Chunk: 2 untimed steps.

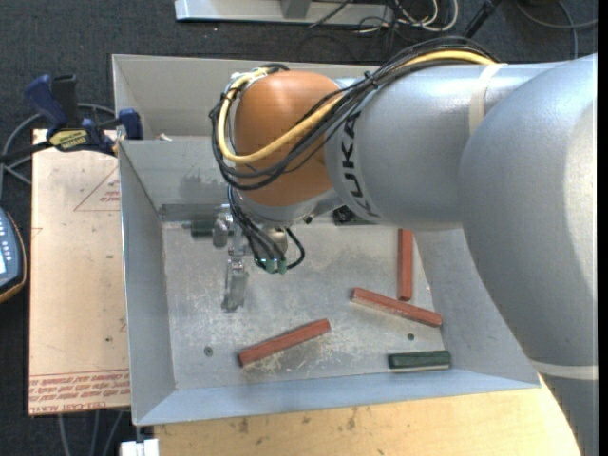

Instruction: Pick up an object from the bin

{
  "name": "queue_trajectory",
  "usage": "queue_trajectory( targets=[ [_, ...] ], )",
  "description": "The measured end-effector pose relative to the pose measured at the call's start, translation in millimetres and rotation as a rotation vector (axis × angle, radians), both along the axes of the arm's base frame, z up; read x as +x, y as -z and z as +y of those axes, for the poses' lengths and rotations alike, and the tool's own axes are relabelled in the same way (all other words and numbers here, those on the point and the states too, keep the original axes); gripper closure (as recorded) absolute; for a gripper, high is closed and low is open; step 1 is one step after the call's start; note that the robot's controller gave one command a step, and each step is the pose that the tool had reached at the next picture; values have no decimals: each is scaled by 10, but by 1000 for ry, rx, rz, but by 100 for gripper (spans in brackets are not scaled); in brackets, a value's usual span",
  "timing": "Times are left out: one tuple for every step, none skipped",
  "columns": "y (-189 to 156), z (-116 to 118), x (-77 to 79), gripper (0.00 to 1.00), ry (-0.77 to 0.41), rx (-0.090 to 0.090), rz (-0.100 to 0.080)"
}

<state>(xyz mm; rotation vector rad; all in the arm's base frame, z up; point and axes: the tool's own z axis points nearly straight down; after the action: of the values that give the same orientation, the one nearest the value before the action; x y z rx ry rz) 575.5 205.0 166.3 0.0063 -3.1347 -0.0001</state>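
My gripper (pixel 232 297) hangs under the orange-covered wrist in the left half of the bin, low over the bare scuffed floor. Nothing shows in it. Nearest to it is a red-brown stick (pixel 284 342), lying slanted on the floor a little below and to the right of the gripper, apart from it. A second red-brown stick (pixel 396 308) lies further right, tilted the other way. A third red-brown stick (pixel 406 264) lies nearly upright in the view, beside the arm.
A short dark green stick (pixel 418 359) lies near the bin's front right corner. A small dark thing (pixel 199 227) sits by the back left wall; I cannot tell what it is. The big grey arm covers the bin's right and back.
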Motion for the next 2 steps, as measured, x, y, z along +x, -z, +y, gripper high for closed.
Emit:
queue_trajectory(
  targets=[
    [907, -360, -790, 0, 66, -4, 7],
    [971, -1116, -639, 0, 77, -4, -6]
  ],
)
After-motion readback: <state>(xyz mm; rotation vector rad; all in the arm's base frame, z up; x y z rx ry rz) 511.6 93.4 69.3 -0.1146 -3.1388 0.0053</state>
